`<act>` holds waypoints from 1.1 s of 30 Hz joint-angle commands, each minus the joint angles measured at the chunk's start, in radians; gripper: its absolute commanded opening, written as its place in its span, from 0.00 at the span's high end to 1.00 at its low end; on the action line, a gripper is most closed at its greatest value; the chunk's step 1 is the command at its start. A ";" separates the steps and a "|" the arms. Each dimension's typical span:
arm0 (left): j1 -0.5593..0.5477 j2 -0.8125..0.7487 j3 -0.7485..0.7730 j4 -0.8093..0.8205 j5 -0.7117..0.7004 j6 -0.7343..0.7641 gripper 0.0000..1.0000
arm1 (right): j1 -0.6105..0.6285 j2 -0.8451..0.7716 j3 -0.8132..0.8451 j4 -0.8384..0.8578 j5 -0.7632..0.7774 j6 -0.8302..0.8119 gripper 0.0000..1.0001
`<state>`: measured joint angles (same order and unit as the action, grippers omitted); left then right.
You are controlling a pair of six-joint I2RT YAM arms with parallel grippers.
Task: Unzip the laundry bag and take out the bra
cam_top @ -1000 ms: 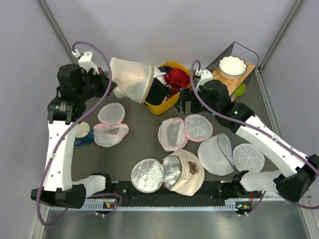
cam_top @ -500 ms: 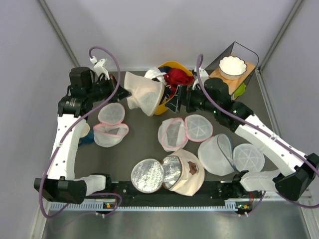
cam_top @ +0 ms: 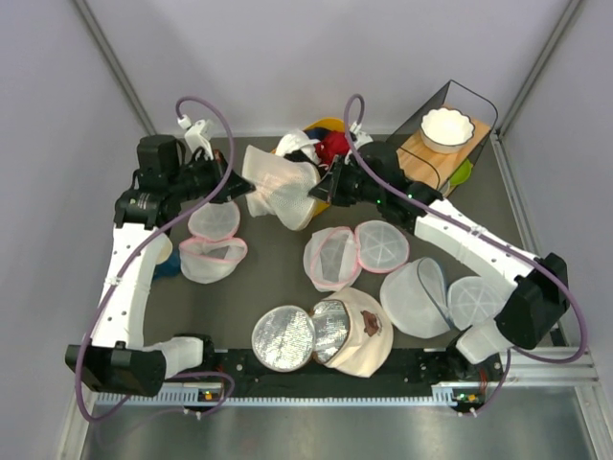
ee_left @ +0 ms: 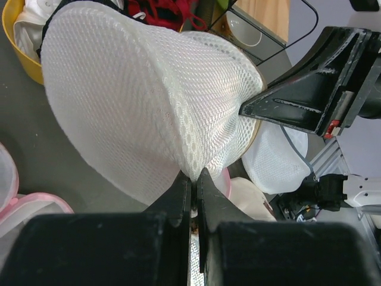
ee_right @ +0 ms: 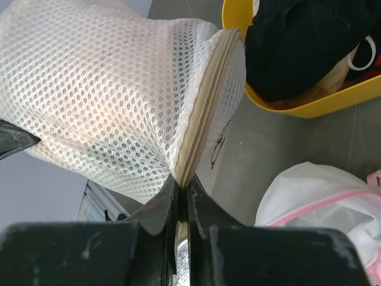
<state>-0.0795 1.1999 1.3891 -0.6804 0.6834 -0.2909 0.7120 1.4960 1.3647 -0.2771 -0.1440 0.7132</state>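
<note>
The laundry bag (cam_top: 281,188), a cream-white mesh drum, hangs above the table between both arms, in front of the yellow basin. My left gripper (cam_top: 241,184) is shut on a pinch of its mesh (ee_left: 193,174). My right gripper (cam_top: 322,192) is shut on the beige zip seam (ee_right: 205,101) at the bag's rim, its jaws tight together (ee_right: 181,182). The small black mark (ee_right: 220,140) shows on the flat face. The zip looks closed. The bra is hidden inside; only a faint peach tint (ee_right: 116,113) shows through the mesh.
The yellow basin (cam_top: 337,125) behind the bag holds red, black and white garments. Pink-trimmed mesh bags (cam_top: 335,257) (cam_top: 213,251), white mesh discs (cam_top: 477,302) and silvery discs (cam_top: 284,337) lie across the table. A wire rack with a white bowl (cam_top: 447,127) stands back right.
My left arm swung the bag rightward and down. My right gripper moved left to the bag and went from open to shut on the zip seam.
</note>
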 commanded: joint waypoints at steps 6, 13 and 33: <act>0.003 -0.010 0.034 -0.114 -0.116 0.033 0.07 | 0.067 -0.082 0.089 -0.065 0.153 -0.147 1.00; 0.006 -0.079 0.039 -0.160 -0.476 0.004 0.02 | 0.250 -0.036 0.120 -0.152 0.357 -0.294 1.00; -0.029 -0.158 -0.301 -0.139 -0.502 -0.237 0.04 | 0.123 -0.189 -0.067 -0.157 0.296 -0.320 0.01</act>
<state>-0.0669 1.1069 1.2003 -0.8383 0.1448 -0.3878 0.8886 1.4353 1.3720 -0.4541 0.0746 0.4011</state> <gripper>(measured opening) 0.963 0.987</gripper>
